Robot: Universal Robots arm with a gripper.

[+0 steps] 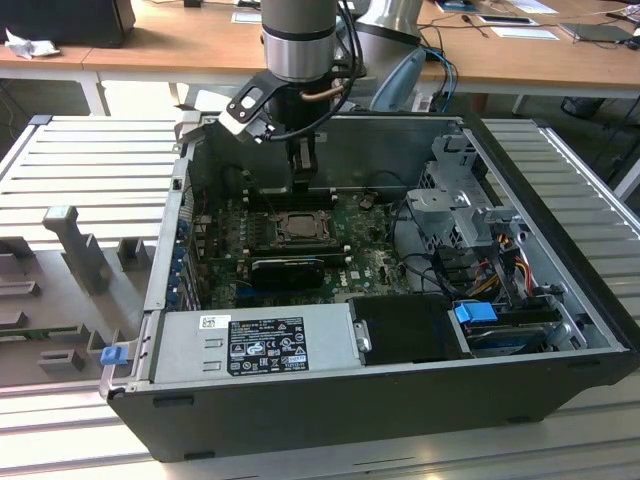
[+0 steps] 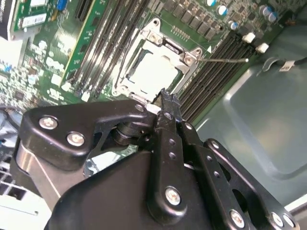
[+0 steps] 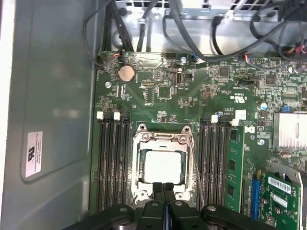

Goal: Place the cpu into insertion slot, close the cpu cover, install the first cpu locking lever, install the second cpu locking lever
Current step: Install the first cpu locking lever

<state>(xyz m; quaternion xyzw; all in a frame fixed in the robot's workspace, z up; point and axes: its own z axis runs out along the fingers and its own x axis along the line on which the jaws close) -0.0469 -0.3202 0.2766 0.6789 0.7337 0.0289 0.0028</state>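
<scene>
The cpu (image 3: 162,166) lies flat in the socket on the green board, its silver top also visible in the second wrist view (image 2: 154,74). The cpu cover (image 3: 161,138) lies down around it, framing it with its square window (image 2: 169,47). A thin wire lever (image 3: 195,163) runs along one side of the socket and sticks out over the memory slots (image 2: 225,60). My gripper (image 3: 164,188) hangs just above the socket's edge, fingers pressed together with nothing between them. In the exterior view the gripper (image 1: 304,178) is above the socket (image 1: 298,228).
The open computer case (image 1: 560,200) walls the board in. Black memory slots (image 3: 111,163) flank the socket on both sides. Cables (image 3: 192,28) and a drive cage (image 1: 455,205) lie at the exterior view's right, and a power supply (image 1: 260,345) sits in front.
</scene>
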